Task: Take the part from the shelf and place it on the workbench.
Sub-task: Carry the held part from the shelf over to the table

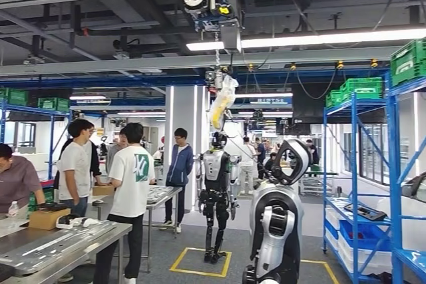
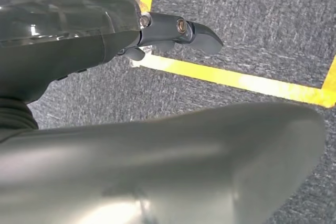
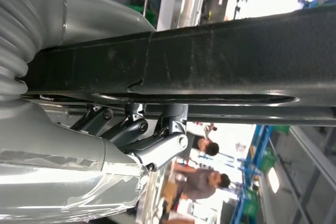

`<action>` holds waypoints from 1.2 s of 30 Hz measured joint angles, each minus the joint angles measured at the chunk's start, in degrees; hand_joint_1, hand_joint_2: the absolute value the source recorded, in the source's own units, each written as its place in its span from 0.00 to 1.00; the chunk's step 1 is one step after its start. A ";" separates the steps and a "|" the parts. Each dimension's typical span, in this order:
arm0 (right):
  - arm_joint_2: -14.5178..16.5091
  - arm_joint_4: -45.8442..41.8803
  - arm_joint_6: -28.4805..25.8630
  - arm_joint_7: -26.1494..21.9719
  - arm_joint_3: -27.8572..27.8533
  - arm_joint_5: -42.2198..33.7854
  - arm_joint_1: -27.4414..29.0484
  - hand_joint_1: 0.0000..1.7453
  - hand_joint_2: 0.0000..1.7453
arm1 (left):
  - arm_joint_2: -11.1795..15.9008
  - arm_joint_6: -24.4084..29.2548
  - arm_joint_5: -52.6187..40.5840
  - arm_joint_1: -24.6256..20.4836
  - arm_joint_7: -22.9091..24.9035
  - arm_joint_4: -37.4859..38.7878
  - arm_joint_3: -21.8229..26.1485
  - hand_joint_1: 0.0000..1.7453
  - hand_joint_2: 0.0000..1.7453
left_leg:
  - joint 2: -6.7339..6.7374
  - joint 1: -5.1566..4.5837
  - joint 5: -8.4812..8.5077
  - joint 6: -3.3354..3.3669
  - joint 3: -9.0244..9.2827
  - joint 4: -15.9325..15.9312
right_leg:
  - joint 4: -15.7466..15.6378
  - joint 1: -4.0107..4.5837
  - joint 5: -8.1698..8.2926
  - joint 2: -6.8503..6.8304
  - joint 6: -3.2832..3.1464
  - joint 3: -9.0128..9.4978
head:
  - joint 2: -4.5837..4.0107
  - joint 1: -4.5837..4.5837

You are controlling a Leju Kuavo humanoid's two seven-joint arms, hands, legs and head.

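Our right hand (image 3: 130, 140) has its fingers (image 3: 164, 148) curled up under a long dark part (image 3: 222, 64), gripping it so that it runs straight out past the wrist; the grey thumb lies against its other side. In the head view a silver and black humanoid robot rises in the foreground; our right hand and the dark part (image 1: 281, 167) are out of view.

Our left hand (image 2: 118, 35) hangs over grey carpet (image 2: 257, 30) crossed by yellow floor tape (image 2: 238, 81). One of its dark fingers (image 2: 186, 32) points outward with nothing in it, but we cannot tell how the rest of the hand lies.

To our right stands a blue shelf (image 1: 354, 184) with blue trays (image 1: 359, 231) on its lower levels, another dark part (image 1: 364, 212) on a middle level, and green crates (image 1: 361, 89) on top. At lower left is a metal tabletop (image 1: 60, 244), well apart from the held part. People (image 1: 128, 191) stand by the tables beyond it, and another humanoid robot (image 1: 217, 194) stands in a yellow floor square (image 1: 201, 262).
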 joint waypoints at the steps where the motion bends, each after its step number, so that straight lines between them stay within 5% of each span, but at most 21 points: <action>1: 0.01 -0.01 0.01 0.01 -0.02 0.02 -0.01 1.00 1.00 | -0.03 0.00 0.00 0.09 -0.01 0.00 0.00 0.00 1.00 | -0.57 -0.03 0.04 0.55 -0.10 0.02 | -0.11 -0.07 -0.07 -0.51 0.29 0.18 | 0.00 -0.01; 4: 0.03 -0.10 0.01 0.00 -0.04 0.02 0.00 1.00 1.00 | -0.08 0.01 0.00 0.38 -0.01 -0.01 0.01 0.00 1.00 | -2.08 0.08 0.28 1.58 -0.18 -0.13 | 2.14 -0.50 -2.24 1.29 0.98 -0.41 | 0.00 -0.01; 6: -0.01 -0.16 0.01 -0.01 -0.07 0.02 0.16 1.00 1.00 | -0.08 0.03 0.00 0.21 -0.01 -0.02 0.02 0.00 1.00 | -3.17 0.02 0.36 2.07 -0.24 -0.15 | 9.15 -0.54 -6.08 3.83 0.97 -3.58 | 0.00 -0.01; 8: -0.10 -0.16 0.01 -0.01 -0.08 0.02 0.49 1.00 1.00 | -0.14 0.02 0.00 0.05 -0.01 -0.01 0.02 0.00 1.00 | -4.50 -0.23 0.38 2.32 -0.25 -0.13 | 16.69 -0.49 -8.70 4.80 0.81 -7.35 | 0.00 -0.01; 10: -0.15 -0.15 0.01 -0.01 -0.08 0.02 0.70 1.00 1.00 | -0.20 0.01 0.00 0.10 -0.01 0.00 0.02 0.00 1.00 | -5.83 -0.48 0.37 2.37 -0.18 -0.09 | 16.97 -0.43 -7.13 5.13 0.52 -8.04 | 0.00 -0.01; 13: -0.15 -0.15 0.02 -0.01 -0.09 0.01 0.61 1.00 1.00 | -0.28 0.02 0.00 0.14 0.02 0.00 0.02 0.00 1.00 | -7.80 -0.75 0.37 2.32 -0.02 -0.01 | 5.75 -0.32 -0.47 7.57 -0.42 -3.55 | 0.00 0.00; 15: -0.17 -0.15 0.03 -0.01 -0.11 0.02 0.59 1.00 1.00 | -0.39 0.02 0.00 0.10 0.07 0.00 0.02 0.00 1.00 | -8.88 -0.65 0.53 2.01 -0.31 0.06 | 1.51 -0.26 0.91 9.23 -0.71 -1.83 | 0.00 0.02; 17: -0.15 -0.13 0.03 -0.01 -0.12 0.05 0.58 1.00 1.00 | -0.42 0.02 -0.03 0.37 0.10 -0.01 0.03 0.00 1.00 | -9.88 -0.36 0.79 1.41 -0.65 -0.03 | 0.82 -0.17 0.78 8.74 -0.83 -1.52 | 0.00 0.01; 19: -0.04 -0.12 0.03 -0.01 -0.11 0.07 0.58 1.00 1.00 | -0.43 0.03 -0.07 0.72 0.12 -0.01 0.05 0.00 1.00 | -8.67 -0.40 0.01 0.84 -1.14 0.84 | 0.36 -0.33 1.05 7.61 -1.31 -1.24 | 0.00 0.01; 21: 0.05 -0.11 0.07 -0.02 -0.09 0.08 0.62 1.00 1.00 | -0.45 0.12 -0.07 0.57 0.14 0.00 0.07 0.00 1.00 | -5.90 -0.43 -2.92 0.36 -3.30 5.58 | 0.06 -0.50 1.20 6.17 -1.67 -1.04 | 0.00 0.01; 24: 0.19 -0.04 0.33 0.00 0.04 0.09 0.88 1.00 1.00 | -0.49 0.27 -0.07 0.35 0.52 0.00 0.07 0.00 1.00 | -4.33 0.12 -6.33 -0.32 -7.44 14.49 | 0.10 -0.51 1.10 3.88 -1.72 -1.07 | 0.00 0.01; 26: 0.41 -0.01 0.58 0.02 0.19 0.08 1.01 1.00 1.00 | -0.47 0.44 -0.06 0.50 0.98 -0.01 0.13 0.00 1.00 | -3.71 0.51 -4.31 -0.68 -6.15 12.34 | 0.20 -0.59 0.91 2.57 -1.48 -1.00 | 0.00 0.01; 28: 0.66 -0.01 0.72 0.02 0.29 0.02 0.99 1.00 1.00 | -0.44 0.59 -0.05 0.47 1.45 -0.01 0.22 0.00 1.00 | -1.74 0.45 -1.20 -0.91 -2.29 5.17 | 0.47 -0.57 0.49 1.40 -0.84 -0.84 | 0.00 0.02; 30: 0.82 -0.03 0.87 0.04 0.41 -0.12 0.89 1.00 1.00 | -0.44 0.70 -0.02 0.26 2.08 -0.01 0.32 0.00 1.00 | -0.27 0.14 -0.11 -0.38 -0.19 0.93 | 0.68 -0.30 0.07 0.33 -0.08 -0.63 | 0.00 0.02; 32: 0.97 -0.05 1.02 0.09 0.60 -0.27 0.77 1.00 1.00 | -0.44 0.84 0.00 0.36 2.74 -0.02 0.42 0.00 1.00 | -0.92 -0.09 -0.23 0.54 -0.27 0.60 | 0.58 -0.21 -0.11 -0.71 0.46 -0.32 | 0.00 0.01; 34: 1.19 -0.12 1.06 0.19 0.80 -0.48 0.66 1.00 1.00 | -0.40 0.96 0.00 0.72 3.39 -0.02 0.64 0.00 1.00 | -1.97 -0.10 -0.09 1.21 -0.34 0.51 | 1.25 -0.52 -1.08 0.19 0.96 -0.34 | 0.00 0.02; 36: 1.33 -0.27 1.06 0.37 1.00 -0.73 0.62 1.00 1.00 | -0.37 1.05 0.00 0.76 3.93 -0.02 0.91 0.00 1.00 | -3.01 -0.04 0.07 1.84 -0.38 0.41 | 5.87 -0.71 -4.16 2.92 1.14 -2.26 | 0.00 0.02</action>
